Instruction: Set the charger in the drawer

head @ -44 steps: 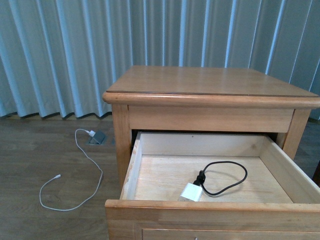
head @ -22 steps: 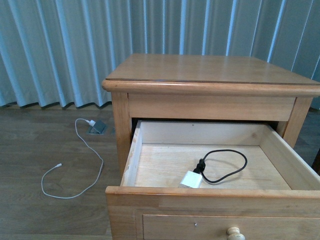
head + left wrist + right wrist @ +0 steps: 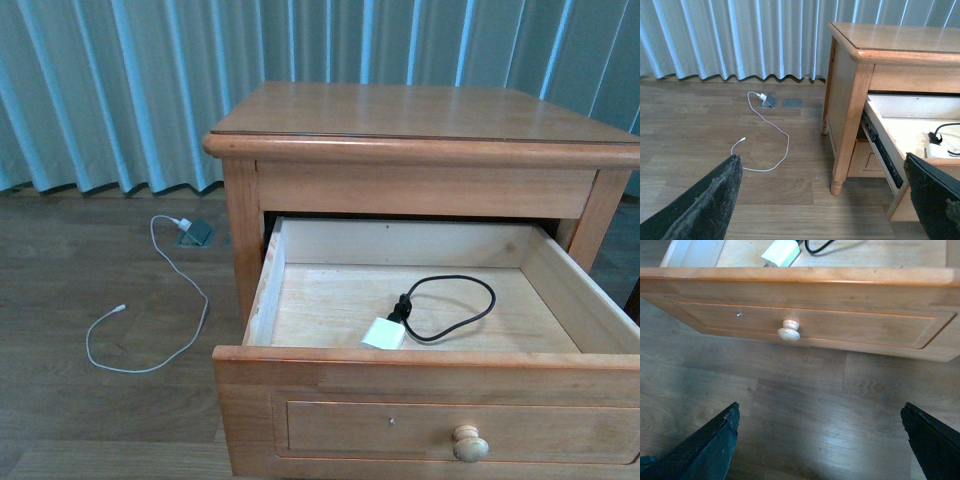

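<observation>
The drawer point(image 3: 350, 420) is standing pulled well out of the desk point(image 3: 400, 110), its panelled front and round knob point(image 3: 470, 443) facing the front camera. The charger point(image 3: 384, 333) is lying inside the drawer on the pale floor of it, close behind the front wall and slightly left of centre, with its black cable point(image 3: 452, 310) looping away to the right and back toward the plug end. The charger is resting free, nothing touching it. The left tool point(image 3: 821, 157) is hanging to the left of the desk above the wooden floor point(image 3: 100, 400), its dark fingers point(image 3: 705, 205) spread wide apart and holding nothing. The right tool point(image 3: 820, 405) is hovering in front of the drawer front, below the knob level in its own view, its fingers point(image 3: 700, 450) likewise spread wide and holding nothing. A long white cable point(image 3: 150, 320) is lying in a curve on the floor to the left of the desk, one end running to a floor socket point(image 3: 195, 233) near the curtain point(image 3: 120, 90)
</observation>
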You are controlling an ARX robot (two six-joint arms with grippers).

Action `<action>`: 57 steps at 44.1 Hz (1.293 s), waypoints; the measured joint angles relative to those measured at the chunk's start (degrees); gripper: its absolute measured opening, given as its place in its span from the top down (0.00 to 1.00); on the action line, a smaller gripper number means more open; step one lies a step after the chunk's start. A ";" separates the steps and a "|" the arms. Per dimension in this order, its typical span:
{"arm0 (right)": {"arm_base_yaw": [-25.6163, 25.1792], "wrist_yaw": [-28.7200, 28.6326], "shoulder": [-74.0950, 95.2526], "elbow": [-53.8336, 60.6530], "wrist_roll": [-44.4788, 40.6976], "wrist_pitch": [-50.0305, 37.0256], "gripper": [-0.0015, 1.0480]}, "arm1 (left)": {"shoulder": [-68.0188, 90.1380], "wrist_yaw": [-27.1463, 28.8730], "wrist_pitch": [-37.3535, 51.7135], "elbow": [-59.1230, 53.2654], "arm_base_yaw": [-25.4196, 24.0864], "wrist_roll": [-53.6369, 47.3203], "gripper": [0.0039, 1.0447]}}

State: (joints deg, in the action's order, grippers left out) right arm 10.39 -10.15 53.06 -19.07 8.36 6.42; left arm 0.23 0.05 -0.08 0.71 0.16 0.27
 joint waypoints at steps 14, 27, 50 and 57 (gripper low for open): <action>1.25 4.39 21.62 -4.70 6.23 -10.88 0.08 | 0.00 0.00 0.00 0.00 0.00 0.00 0.06; 4.37 6.56 31.63 -12.74 8.33 -12.00 0.08 | 0.00 0.00 0.00 0.00 0.00 0.00 0.06; 5.11 8.70 43.23 -23.65 6.93 -13.03 0.08 | 0.00 0.00 0.00 0.00 0.00 0.00 0.06; 4.92 10.47 48.83 -28.63 5.49 -15.61 0.08 | 0.00 0.00 0.00 0.00 0.00 0.00 0.06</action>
State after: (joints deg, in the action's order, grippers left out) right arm 15.31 0.32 101.89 -47.70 13.85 -9.19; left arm 0.23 0.05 -0.08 0.71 0.16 0.27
